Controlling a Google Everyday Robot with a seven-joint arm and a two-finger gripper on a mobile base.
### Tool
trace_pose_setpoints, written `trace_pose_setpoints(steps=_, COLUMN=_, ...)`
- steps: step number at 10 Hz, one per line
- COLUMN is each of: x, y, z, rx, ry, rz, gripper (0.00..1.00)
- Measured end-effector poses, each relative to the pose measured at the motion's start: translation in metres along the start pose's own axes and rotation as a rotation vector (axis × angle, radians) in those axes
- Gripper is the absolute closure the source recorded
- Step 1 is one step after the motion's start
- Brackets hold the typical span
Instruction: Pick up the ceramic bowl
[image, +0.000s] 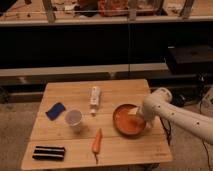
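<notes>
Bowl (124, 122) flat on the right half of the table (120, 87), near the carrot (97, 141); gripper (136, 119) down at its right rim, spread wide, pinching nothing. Could close beside the rim and catch only air; could press on the edge and tip or skid the bowl toward the table's edge. Likely to slip on lifting too, given a shallow bite on smooth ceramic.

A wooden table (65, 92) holds small things. A white bottle (94, 96) lies near the middle. A blue sponge (55, 110) sits at the left, a pale cup (74, 119) just beside it. An orange carrot (97, 141) lies in front. A black box (49, 152) lies at the front left corner.
</notes>
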Motion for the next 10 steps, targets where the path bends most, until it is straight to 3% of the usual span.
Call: trace_pose_setpoints(steps=10, x=-0.0029, y=-0.0032, z=0.0067, rx=0.0, ry=0.0, rz=-0.009, gripper=0.2)
